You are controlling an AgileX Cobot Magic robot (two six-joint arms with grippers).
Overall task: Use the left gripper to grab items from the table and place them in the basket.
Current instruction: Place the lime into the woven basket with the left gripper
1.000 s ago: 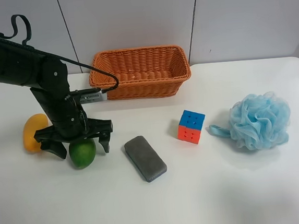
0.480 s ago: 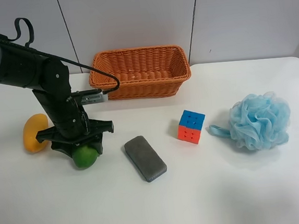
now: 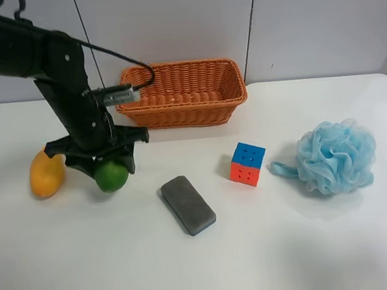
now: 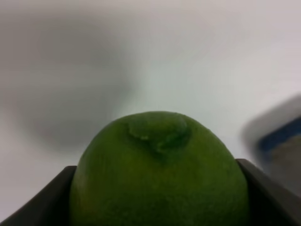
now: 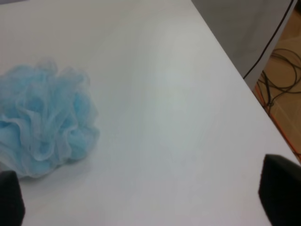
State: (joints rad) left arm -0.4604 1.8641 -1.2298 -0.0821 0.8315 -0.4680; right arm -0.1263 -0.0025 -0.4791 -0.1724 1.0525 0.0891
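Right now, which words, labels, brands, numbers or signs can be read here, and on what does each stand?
None can be read.
The cube shows only blue and orange faces, no letters.
The silver part above the left gripper is too small to tell if it bears print.
The basket, fruit, block, mango and pouf show no label.

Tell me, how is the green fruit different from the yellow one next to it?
Colour: the green fruit is deep green; the mango is yellow-orange. Shape: the green fruit is round, the mango longer and oval. State: the green fruit is clamped between the left arm's jaws, while the mango lies free on the table. Both are fruits of roughly similar size, close together.
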